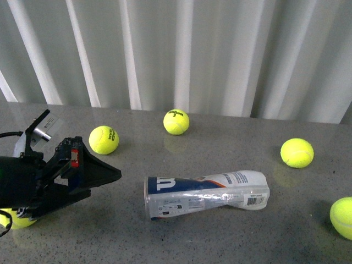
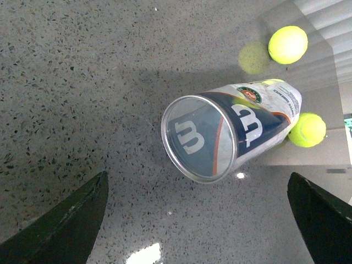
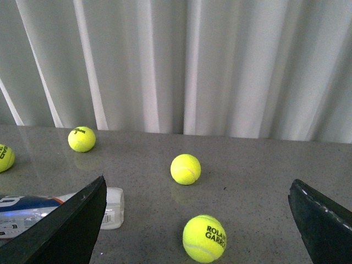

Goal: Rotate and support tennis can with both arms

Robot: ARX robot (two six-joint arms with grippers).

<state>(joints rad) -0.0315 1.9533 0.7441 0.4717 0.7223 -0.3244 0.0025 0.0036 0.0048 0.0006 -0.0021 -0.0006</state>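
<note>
I'm looking at a grey speckled tabletop (image 1: 181,242), glossy, with a bright glare (image 2: 144,254) on it; pale pleated curtains (image 1: 220,55) hang right behind.

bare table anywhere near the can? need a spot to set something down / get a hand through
Bare: the near strip in front of the tennis can, from the left gripper to the edge ball; also behind the can, between the back ball and the right ball. Crowded: left side, with the left ball and a hidden ball under the left arm.
</note>
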